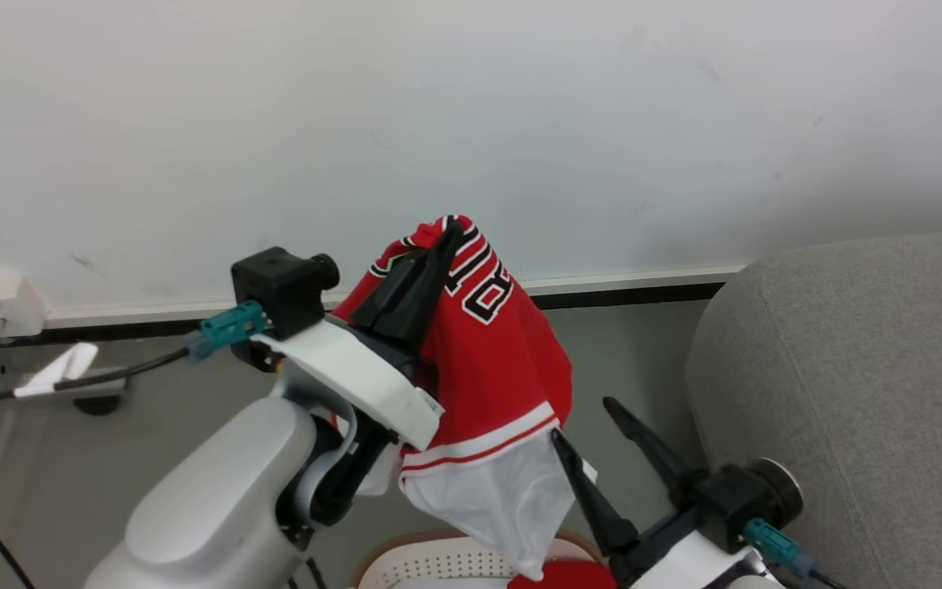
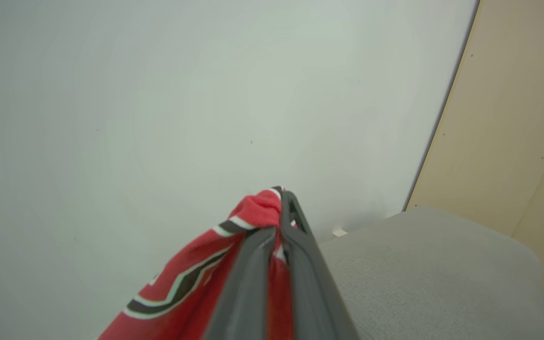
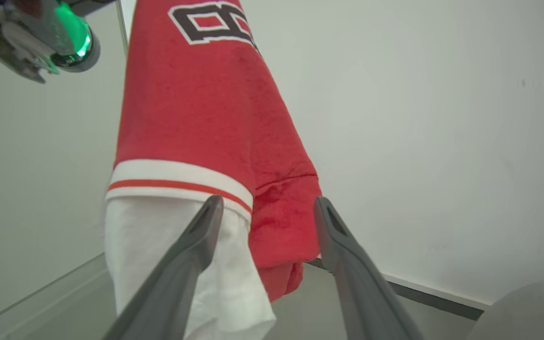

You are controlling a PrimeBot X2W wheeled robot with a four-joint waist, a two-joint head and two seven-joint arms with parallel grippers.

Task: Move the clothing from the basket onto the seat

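Red thin-fabric sports jersey (image 1: 487,368), white trim, white-outlined dark block letters. Hangs bunched in mid-air, pinched at top, white lining lowest. Just below, white perforated plastic basket (image 1: 430,566), tan rim, with more red cloth (image 1: 549,579) inside. At right, large light-grey upholstered seat (image 1: 847,368), rounded edge.

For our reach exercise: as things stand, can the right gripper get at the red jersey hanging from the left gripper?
Probably yes: the right gripper stands open beside the jersey, which hangs free from the shut left gripper, with nothing between them.
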